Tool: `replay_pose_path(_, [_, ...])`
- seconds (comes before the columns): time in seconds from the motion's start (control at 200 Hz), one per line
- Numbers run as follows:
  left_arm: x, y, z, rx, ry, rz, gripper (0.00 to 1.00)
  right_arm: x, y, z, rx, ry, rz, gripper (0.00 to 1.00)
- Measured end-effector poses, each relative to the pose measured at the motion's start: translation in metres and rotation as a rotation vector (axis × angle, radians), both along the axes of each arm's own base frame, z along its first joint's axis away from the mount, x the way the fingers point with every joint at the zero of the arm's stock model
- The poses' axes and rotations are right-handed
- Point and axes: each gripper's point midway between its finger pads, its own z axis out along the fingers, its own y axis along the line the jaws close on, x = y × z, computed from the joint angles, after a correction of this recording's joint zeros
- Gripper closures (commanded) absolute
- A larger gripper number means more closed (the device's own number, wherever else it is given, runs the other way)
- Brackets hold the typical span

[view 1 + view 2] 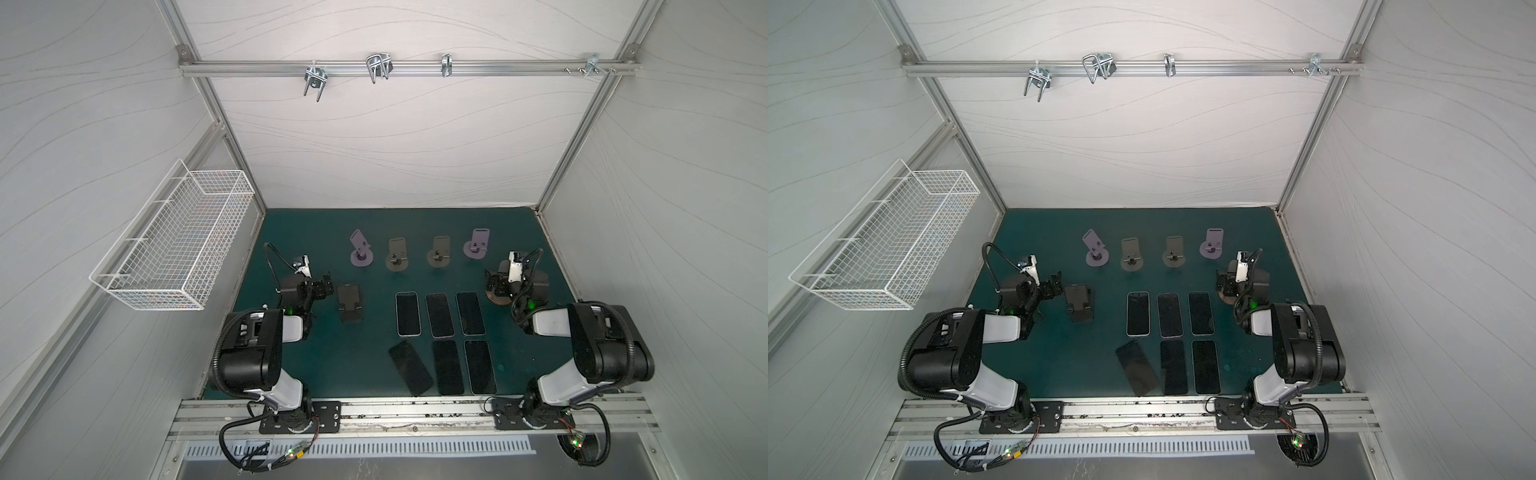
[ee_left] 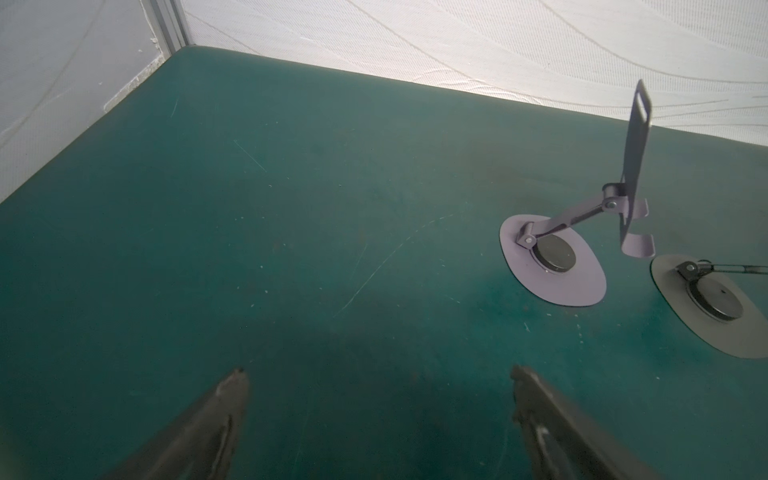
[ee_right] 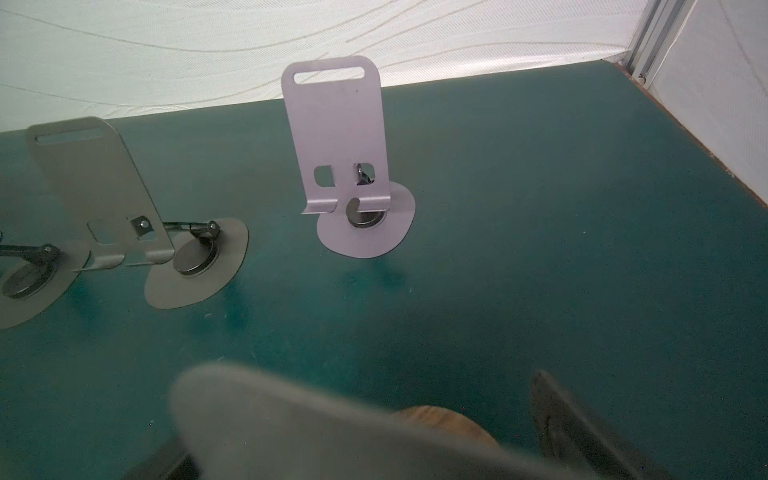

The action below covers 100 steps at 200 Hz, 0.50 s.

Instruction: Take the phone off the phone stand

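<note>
Several dark phones (image 1: 407, 313) (image 1: 1138, 313) lie flat on the green mat in both top views. Four bare phone stands line the back: purple (image 1: 360, 249), grey (image 1: 397, 255), grey (image 1: 439, 253), purple (image 1: 477, 245). A black stand (image 1: 349, 303) (image 1: 1077, 303) sits just right of my left gripper (image 1: 326, 286) (image 2: 378, 374), which is open over bare mat. I cannot tell whether a phone rests on the black stand. My right gripper (image 1: 492, 286) (image 3: 374, 382) is open, low over a stand with a wooden base (image 1: 496, 297) (image 3: 440, 419). That stand's blurred grey plate (image 3: 291, 424) hides one finger.
A white wire basket (image 1: 174, 241) hangs on the left wall. Metal hooks (image 1: 378, 66) hang from the rail on the back wall. The purple stand (image 2: 552, 257) and a grey base (image 2: 715, 303) lie ahead of the left gripper. A purple stand (image 3: 345, 166) faces the right gripper.
</note>
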Motion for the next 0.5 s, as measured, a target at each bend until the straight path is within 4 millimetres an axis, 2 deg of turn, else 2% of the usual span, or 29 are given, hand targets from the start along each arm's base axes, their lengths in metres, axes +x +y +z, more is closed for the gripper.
replay_pose_path(0.195, [0.0003,-0.0025,0.0001,0.011,0.001,-0.003,0.00,0.0042,0.0082,0.0026,-0.036,0.000,0.009,0.01])
replay_pose_path(0.5, [0.0006,-0.0047,-0.0002,0.036,0.003,-0.004,0.00,0.0033,0.0065,-0.0006,-0.047,0.013,-0.002,0.01])
